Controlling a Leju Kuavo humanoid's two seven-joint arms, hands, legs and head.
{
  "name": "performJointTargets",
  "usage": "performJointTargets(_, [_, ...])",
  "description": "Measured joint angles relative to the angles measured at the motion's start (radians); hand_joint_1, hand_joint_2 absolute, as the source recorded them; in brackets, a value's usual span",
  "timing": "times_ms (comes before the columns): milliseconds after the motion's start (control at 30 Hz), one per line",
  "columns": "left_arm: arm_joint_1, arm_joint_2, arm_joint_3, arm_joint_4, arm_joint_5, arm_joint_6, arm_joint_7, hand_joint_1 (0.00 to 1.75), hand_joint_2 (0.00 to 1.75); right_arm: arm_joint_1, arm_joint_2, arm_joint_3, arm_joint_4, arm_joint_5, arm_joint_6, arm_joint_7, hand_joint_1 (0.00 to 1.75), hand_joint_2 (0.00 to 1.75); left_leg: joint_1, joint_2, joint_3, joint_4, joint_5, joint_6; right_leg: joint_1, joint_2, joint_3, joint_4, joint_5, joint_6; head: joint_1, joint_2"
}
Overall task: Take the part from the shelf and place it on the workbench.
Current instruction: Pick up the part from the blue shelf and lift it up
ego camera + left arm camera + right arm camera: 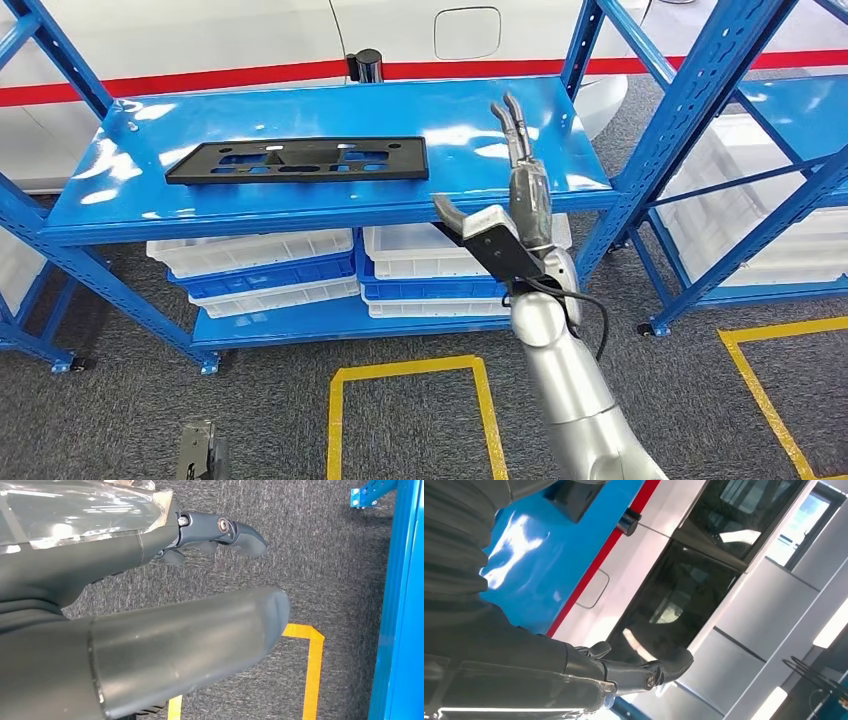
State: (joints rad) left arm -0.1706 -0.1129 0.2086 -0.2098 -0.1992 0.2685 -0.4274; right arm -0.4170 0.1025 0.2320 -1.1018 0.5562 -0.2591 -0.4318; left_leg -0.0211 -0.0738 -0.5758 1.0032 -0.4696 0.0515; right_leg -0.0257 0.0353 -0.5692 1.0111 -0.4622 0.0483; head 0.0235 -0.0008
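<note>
Raised over the front edge of the blue shelf (300, 110), the right hand (515, 190) is seen with its fingers (512, 125) extended and its thumb spread apart, nothing being held. From this hand, the flat black part (298, 160) is found at about nine o'clock, well apart, lying flat on the top shelf board. White and blue bins (260, 265) are stacked on the lower board. Over grey carpet (310, 555) with yellow tape (312, 665), the left hand (150, 625) is hung, fingers apart and empty.

Head view high, facing blue shelf (330, 190); wrist views close, sharing it.
</note>
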Motion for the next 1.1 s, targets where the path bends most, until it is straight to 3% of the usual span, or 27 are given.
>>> performJointTargets(100, [0.0, -0.001, 0.005, 0.0, -0.007, 0.002, -0.001, 0.0, 0.0, 0.047, -0.019, -0.012, -0.065, 0.01, 0.012, 0.0, 0.0, 1.75, 0.008, 0.005, 0.021, -0.017, 0.002, 0.017, 0.006, -0.007, -0.015, 0.037, -0.012, 0.009, 0.001, 0.0])
performJointTargets(200, [0.0, -0.002, 0.009, 0.0, -0.012, 0.002, -0.002, 0.0, 0.0, 0.077, -0.038, -0.015, -0.108, 0.017, 0.017, -0.002, 0.0, 1.75, 0.012, 0.012, 0.031, -0.021, 0.002, 0.019, 0.007, -0.018, -0.106, 0.205, -0.08, 0.001, 0.003, 0.0])
performJointTargets(267, [0.002, -0.004, 0.01, 0.0, -0.015, 0.001, -0.002, 0.0, 0.0, 0.095, -0.048, -0.016, -0.123, 0.017, 0.02, -0.003, 0.0, 1.75, 0.013, 0.013, 0.034, -0.02, -0.003, 0.016, 0.006, -0.02, -0.16, 0.281, -0.098, 0.006, 0.003, 0.0])
performJointTargets(300, [0.003, -0.005, 0.011, 0.0, -0.016, 0.0, -0.002, 0.0, 0.0, 0.101, -0.053, -0.016, -0.13, 0.017, 0.022, -0.003, 0.0, 1.75, 0.015, 0.013, 0.038, -0.019, -0.007, 0.013, 0.004, -0.021, -0.161, 0.265, -0.083, 0.016, 0.003, 0.0])
performJointTargets(367, [0.003, -0.007, 0.012, 0.0, -0.02, -0.002, -0.002, 0.0, 0.0, 0.103, -0.06, -0.016, -0.143, 0.013, 0.03, -0.003, 0.0, 1.75, 0.02, 0.011, 0.051, -0.017, -0.019, 0.002, -0.002, -0.022, -0.109, 0.13, -0.014, 0.04, 0.003, 0.0])
performJointTargets(400, [0.002, -0.007, 0.012, 0.0, -0.021, -0.004, -0.002, 0.0, 0.0, 0.102, -0.062, -0.016, -0.147, 0.01, 0.035, -0.003, 0.0, 1.75, 0.021, 0.009, 0.056, -0.015, -0.025, -0.005, -0.002, -0.021, -0.083, 0.064, 0.009, 0.042, 0.003, 0.0])
performJointTargets(433, [0.002, -0.008, 0.012, 0.0, -0.024, -0.006, -0.001, 0.0, 0.0, 0.1, -0.065, -0.016, -0.151, 0.006, 0.04, -0.003, 0.0, 1.75, 0.021, 0.008, 0.057, -0.013, -0.032, -0.013, -0.001, -0.021, -0.062, 0.019, 0.024, 0.034, 0.003, 0.0])
performJointTargets(500, [0.001, -0.008, 0.012, 0.0, -0.029, -0.008, 0.0, 0.0, 0.0, 0.097, -0.068, -0.016, -0.16, 0.001, 0.048, 0.0, 0.0, 1.75, 0.02, 0.006, 0.056, -0.01, -0.039, -0.024, 0.004, -0.021, -0.054, 0.002, 0.022, 0.003, 0.003, 0.0])
performJointTargets(600, [-0.001, -0.008, 0.013, 0.0, -0.033, -0.009, 0.0, 0.0, 0.0, 0.084, -0.07, -0.018, -0.175, -0.001, 0.058, 0.008, 0.0, 1.75, 0.022, 0.018, 0.042, 0.024, -0.045, -0.033, -0.003, -0.025, -0.036, 0.002, 0.023, -0.019, 0.0, 0.0])
performJointTargets(667, [-0.004, -0.009, 0.013, 0.0, -0.034, -0.01, 0.001, 0.0, 0.0, 0.071, -0.071, -0.019, -0.183, -0.002, 0.067, 0.017, 0.0, 1.75, 0.025, 0.044, -0.019, 0.129, -0.067, -0.045, -0.005, -0.029, -0.02, 0.001, 0.014, -0.032, -0.003, 0.0])
performJointTargets(733, [-0.004, -0.01, 0.013, 0.0, -0.035, -0.01, 0.001, 0.0, 0.0, 0.061, -0.075, -0.019, -0.184, -0.007, 0.076, 0.024, 0.0, 1.75, 0.03, 0.063, -0.108, 0.252, -0.106, -0.055, -0.003, -0.032, -0.01, 0.001, 0.003, -0.042, -0.005, 0.0])
performJointTargets(767, [-0.002, -0.01, 0.013, 0.0, -0.036, -0.01, 0.001, 0.0, 0.0, 0.058, -0.076, -0.019, -0.184, -0.011, 0.079, 0.026, 0.0, 1.75, 0.031, 0.067, -0.141, 0.281, -0.109, -0.057, -0.002, -0.033, -0.005, 0.001, -0.002, -0.045, -0.005, 0.0])
performJointTargets(800, [-0.001, -0.011, 0.014, 0.0, -0.037, -0.01, 0.001, 0.0, 0.0, 0.055, -0.078, -0.019, -0.184, -0.015, 0.082, 0.027, 0.0, 1.75, 0.031, 0.068, -0.157, 0.276, -0.092, -0.056, 0.0, -0.034, 0.001, 0.001, -0.008, -0.045, -0.006, 0.0])
performJointTargets(833, [-0.001, -0.01, 0.015, 0.0, -0.037, -0.01, 0.001, 0.0, 0.0, 0.051, -0.079, -0.019, -0.184, -0.019, 0.084, 0.029, 0.0, 1.75, 0.031, 0.069, -0.154, 0.235, -0.053, -0.052, 0.001, -0.034, 0.008, 0.001, -0.013, -0.045, -0.005, 0.0])
performJointTargets(900, [-0.001, -0.009, 0.017, 0.0, -0.038, -0.01, 0.001, 0.0, 0.0, 0.041, -0.08, -0.019, -0.184, -0.025, 0.087, 0.03, 0.0, 1.75, 0.025, 0.075, -0.116, 0.105, 0.039, -0.035, 0.004, -0.034, 0.023, 0.0, -0.024, -0.041, -0.005, 0.0])
performJointTargets(933, [-0.002, -0.008, 0.017, 0.0, -0.038, -0.01, 0.001, 0.0, 0.0, 0.036, -0.08, -0.019, -0.183, -0.027, 0.088, 0.03, 0.0, 1.75, 0.021, 0.079, -0.098, 0.052, 0.06, -0.026, 0.006, -0.034, 0.027, 0.0, -0.029, -0.038, -0.005, 0.0])
performJointTargets(1033, [-0.002, -0.007, 0.018, 0.0, -0.04, -0.01, 0.001, 0.0, 0.0, 0.029, -0.08, -0.019, -0.181, -0.034, 0.089, 0.031, 0.0, 1.75, 0.011, 0.08, -0.075, 0.009, 0.062, -0.015, 0.012, -0.038, 0.029, -0.002, -0.039, -0.023, -0.005, 0.0])
performJointTargets(1100, [-0.002, -0.008, 0.02, 0.0, -0.041, -0.01, 0.001, 0.0, 0.0, 0.023, -0.081, -0.019, -0.18, -0.036, 0.089, 0.031, 0.0, 1.75, 0.015, 0.075, -0.063, -0.003, 0.071, -0.01, 0.012, -0.041, 0.026, 0.007, -0.051, -0.015, -0.004, 0.0])
